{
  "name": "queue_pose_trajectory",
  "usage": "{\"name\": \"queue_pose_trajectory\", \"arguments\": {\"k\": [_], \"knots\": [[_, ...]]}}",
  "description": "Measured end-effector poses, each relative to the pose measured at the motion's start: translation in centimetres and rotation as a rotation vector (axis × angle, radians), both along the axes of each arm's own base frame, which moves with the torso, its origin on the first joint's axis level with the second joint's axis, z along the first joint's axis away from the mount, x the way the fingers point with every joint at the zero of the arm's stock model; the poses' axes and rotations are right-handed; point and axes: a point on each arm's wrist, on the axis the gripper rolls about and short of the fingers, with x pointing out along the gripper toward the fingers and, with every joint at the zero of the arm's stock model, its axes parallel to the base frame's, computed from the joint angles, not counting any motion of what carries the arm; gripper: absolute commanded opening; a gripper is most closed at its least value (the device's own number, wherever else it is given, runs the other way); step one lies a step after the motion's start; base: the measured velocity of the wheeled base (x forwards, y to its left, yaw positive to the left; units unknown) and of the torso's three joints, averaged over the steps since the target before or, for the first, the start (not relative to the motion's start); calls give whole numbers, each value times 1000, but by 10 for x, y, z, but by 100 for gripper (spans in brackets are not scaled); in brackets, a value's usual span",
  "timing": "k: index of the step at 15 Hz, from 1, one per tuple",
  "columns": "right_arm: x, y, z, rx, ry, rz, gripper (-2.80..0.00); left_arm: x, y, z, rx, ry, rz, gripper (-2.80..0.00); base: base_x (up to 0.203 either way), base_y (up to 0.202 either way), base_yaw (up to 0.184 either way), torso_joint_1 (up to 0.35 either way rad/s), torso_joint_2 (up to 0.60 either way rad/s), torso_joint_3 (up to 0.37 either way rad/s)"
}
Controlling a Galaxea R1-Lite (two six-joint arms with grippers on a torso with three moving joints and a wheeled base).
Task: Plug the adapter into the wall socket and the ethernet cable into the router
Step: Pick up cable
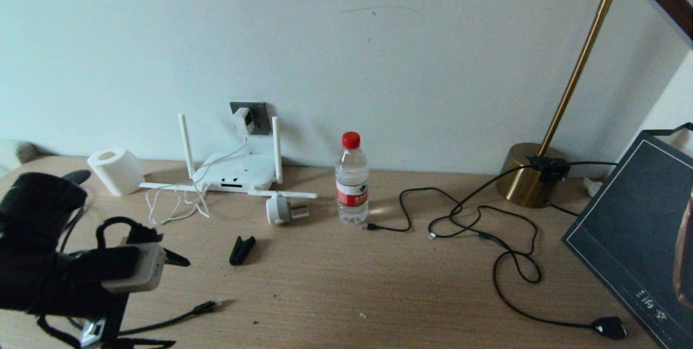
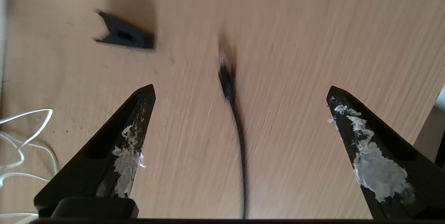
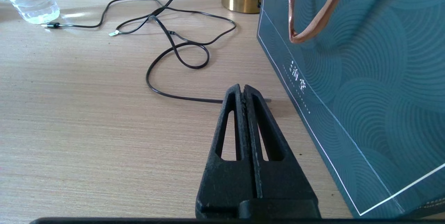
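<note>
A: Where does the left gripper [image 2: 240, 90] sit?
B: Low at the near left of the wooden desk [image 1: 379, 284], fingers spread wide and holding nothing, with the thick black ethernet cable [image 2: 240, 137] lying on the desk between them, its clear clip tip [image 1: 215, 303] pointing right.
A: And the small white cube adapter [image 1: 243, 120]?
B: Seated in the dark grey wall socket [image 1: 259, 116], its thin white cord [image 1: 178, 200] trailing down beside the flat white router [image 1: 241, 172] with stick antennas at the far left.
A: The right gripper [image 3: 242, 88]?
B: Pressed shut on nothing, near the dark teal paper bag [image 3: 365, 78] at the right.
</note>
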Motion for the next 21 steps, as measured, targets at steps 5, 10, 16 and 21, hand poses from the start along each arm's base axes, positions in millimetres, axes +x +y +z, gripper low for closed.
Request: {"name": "queue_pose_trajectory", "arguments": {"k": [5,10,16,21], "knots": [[0,0,0,0,0,0,-280,29,6,-14,126,103,-75,0,0,0,0,0,0,0],[0,0,0,0,0,0,-280,51,5,-35,93,210,-29,0,0,0,0,0,0,0],[0,0,0,0,0,0,-280,67,-8,-49,59,297,37,0,0,0,0,0,0,0],[0,0,0,0,0,0,-280,70,-6,-52,69,310,48,0,0,0,0,0,0,0]]}}
